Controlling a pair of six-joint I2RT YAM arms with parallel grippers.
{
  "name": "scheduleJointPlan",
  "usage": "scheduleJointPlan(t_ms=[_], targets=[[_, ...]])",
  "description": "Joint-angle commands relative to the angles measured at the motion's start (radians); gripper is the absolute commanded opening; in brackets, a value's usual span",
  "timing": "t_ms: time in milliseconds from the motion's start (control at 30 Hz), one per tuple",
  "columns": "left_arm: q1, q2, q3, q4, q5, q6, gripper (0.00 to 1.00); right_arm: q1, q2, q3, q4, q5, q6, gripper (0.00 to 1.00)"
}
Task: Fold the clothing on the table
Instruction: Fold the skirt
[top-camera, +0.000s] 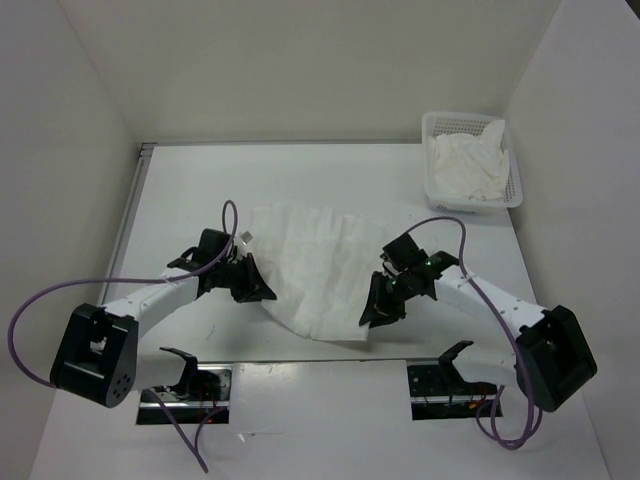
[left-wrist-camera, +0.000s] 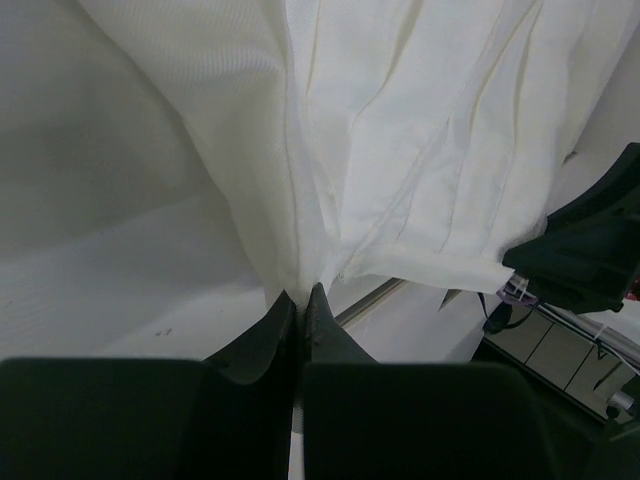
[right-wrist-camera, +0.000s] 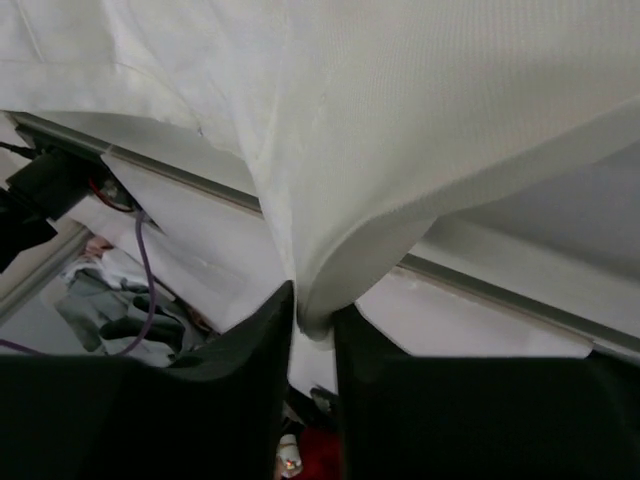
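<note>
Clothing (top-camera: 315, 272), white with faint ribbed lines, lies spread and rumpled mid-worktop (top-camera: 200, 190), well apart from the white mesh basket (top-camera: 476, 203), on the arm-base side and to the left of it. The basket sits in the far right corner with a white cloth heap (top-camera: 468, 165) inside.

Left gripper (top-camera: 266, 292) is at the clothing's edge farthest from the basket. In the left wrist view the left gripper (left-wrist-camera: 302, 296) has its fingers pressed together, pinching a bunched bit of the clothing (left-wrist-camera: 400, 130); pleats fan out from the pinch.

Right gripper (top-camera: 373, 317) is at the clothing's near edge, on the side closer to the basket. In the right wrist view the right gripper (right-wrist-camera: 315, 312) has a narrow gap between its fingers with a rounded fold of the clothing (right-wrist-camera: 400, 110) sitting in it (cannot tell if the fold is really clamped or just resting there). The fabric rises from the gap, clear of the worktop edge.
</note>
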Motion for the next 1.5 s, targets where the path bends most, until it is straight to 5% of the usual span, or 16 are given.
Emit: scheduleJointPlan(t_ms=[0,100,467,1200,1467], targets=[[-0.007,-0.058,-0.017,-0.038,-0.011,-0.017,0.00,0.036,-0.058,-0.046,-0.035,0.042,0.095,0.33],[-0.007,-0.079,-0.017,-0.047,-0.011,-0.017,0.00,0.059,-0.109,-0.080,-0.055,0.051,0.148,0.50],[-0.007,-0.089,0.011,-0.056,-0.020,-0.007,0.00,0.205,-0.247,-0.175,-0.083,0.146,0.366,0.58],[-0.007,-0.078,0.020,-0.029,0.017,0.002,0.00,0.230,-0.478,-0.314,0.040,0.378,0.599,0.54],[-0.007,-0.078,0.001,-0.019,0.017,0.002,0.00,0.230,-0.328,-0.319,0.124,0.377,0.546,0.50]])
